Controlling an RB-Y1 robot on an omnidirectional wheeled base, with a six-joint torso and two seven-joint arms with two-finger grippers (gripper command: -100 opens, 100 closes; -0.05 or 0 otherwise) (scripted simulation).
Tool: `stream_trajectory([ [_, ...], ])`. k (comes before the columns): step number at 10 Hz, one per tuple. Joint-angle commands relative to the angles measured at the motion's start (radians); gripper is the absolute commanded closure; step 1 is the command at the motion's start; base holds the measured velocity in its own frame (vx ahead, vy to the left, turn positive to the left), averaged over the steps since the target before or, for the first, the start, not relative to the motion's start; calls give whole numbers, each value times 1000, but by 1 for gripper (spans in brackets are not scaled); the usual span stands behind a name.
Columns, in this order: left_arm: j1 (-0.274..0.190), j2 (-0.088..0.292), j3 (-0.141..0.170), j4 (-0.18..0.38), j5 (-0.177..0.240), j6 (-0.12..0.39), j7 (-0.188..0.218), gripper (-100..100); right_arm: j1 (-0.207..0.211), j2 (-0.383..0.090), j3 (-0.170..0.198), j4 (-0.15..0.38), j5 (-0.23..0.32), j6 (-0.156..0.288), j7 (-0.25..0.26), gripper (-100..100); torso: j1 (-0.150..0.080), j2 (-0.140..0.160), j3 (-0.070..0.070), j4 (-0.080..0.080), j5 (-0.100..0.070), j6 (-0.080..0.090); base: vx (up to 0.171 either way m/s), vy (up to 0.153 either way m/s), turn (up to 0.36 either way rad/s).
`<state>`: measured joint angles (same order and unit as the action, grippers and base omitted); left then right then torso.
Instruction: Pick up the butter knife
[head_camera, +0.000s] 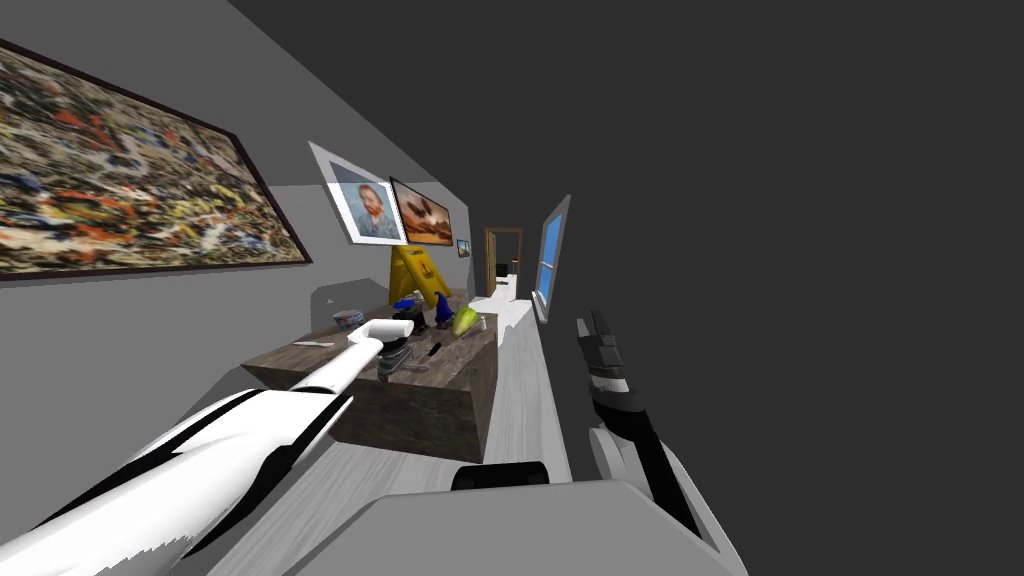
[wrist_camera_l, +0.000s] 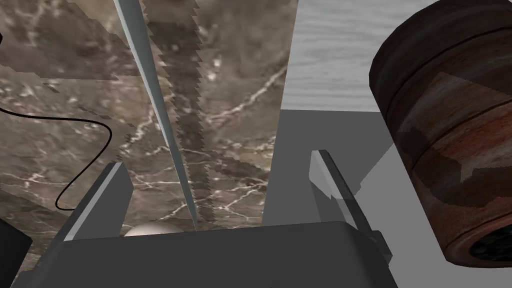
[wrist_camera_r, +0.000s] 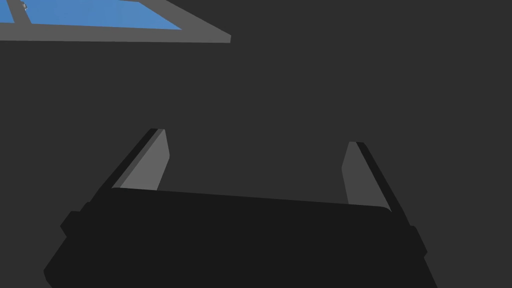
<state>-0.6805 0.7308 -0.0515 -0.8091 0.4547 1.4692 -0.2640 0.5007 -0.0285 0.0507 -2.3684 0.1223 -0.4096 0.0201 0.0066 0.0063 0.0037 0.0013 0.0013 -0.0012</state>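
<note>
Brown veined marble table (wrist_camera_l: 60, 75), black cord (wrist_camera_l: 107, 131) looped on it. Butter knife (wrist_camera_l: 159, 107): slim flat grey blade lying on the table between the spread fingers of the left hand (wrist_camera_l: 218, 161); may skid when pinched. Dark ringed wooden cylinder (wrist_camera_l: 450, 135) close by, may get knocked. Right hand (wrist_camera_r: 255, 139): fingers apart.
</note>
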Motion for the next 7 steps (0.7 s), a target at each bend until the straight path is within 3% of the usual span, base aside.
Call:
stream_trajectory([
  [1, -10, 9, 18, 8, 20, 39, 7, -100, 0, 0, 0, 0, 0, 0, 0, 0, 0, 0, 0, 0, 0, 0, -100, 73, -26],
  [4, -24, 18, 42, 16, 55, 98, 15, -100, 0, 0, 0, 0, 0, 0, 0, 0, 0, -1, -1, 0, 0, 0, -79, 94, -21],
  [7, -35, 15, 57, 16, 95, 151, 17, -100, 0, 0, 0, 0, 0, 0, 0, 0, 4, -4, -2, -1, 1, 0, -40, 147, -28],
])
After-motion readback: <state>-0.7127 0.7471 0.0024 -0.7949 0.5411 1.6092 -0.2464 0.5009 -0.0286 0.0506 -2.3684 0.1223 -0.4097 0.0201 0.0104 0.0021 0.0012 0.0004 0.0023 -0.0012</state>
